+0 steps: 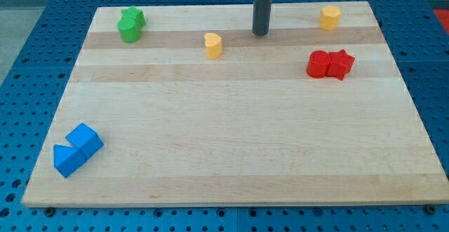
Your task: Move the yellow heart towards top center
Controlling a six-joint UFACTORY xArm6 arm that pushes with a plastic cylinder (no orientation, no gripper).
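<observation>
Your arm carries no gripper here, so there is nothing to call apart, together or clamped; it ends in a dark rod, and my tip (261,33) rests on the worktop (231,155) near the top centre of the view. It touches no block.

Just to the view's left of my tip, and slightly lower, sits the yellow heart (213,45), a clear gap between the two. You can see it already lies in the upper part of the worktop, a little left of the centre line, so it looks as though only a short shove up and to the view's right is left. For that, I judge my tip must first get round to the heart's lower left side.

Further out, a second yellow block (330,17) stands near the top right corner. Two red blocks (330,64) touch each other below it. Two green blocks (130,24) huddle together at the top left, and two blue blocks (76,149) sit pressed together at the bottom left. None of them stands in the heart's way.
</observation>
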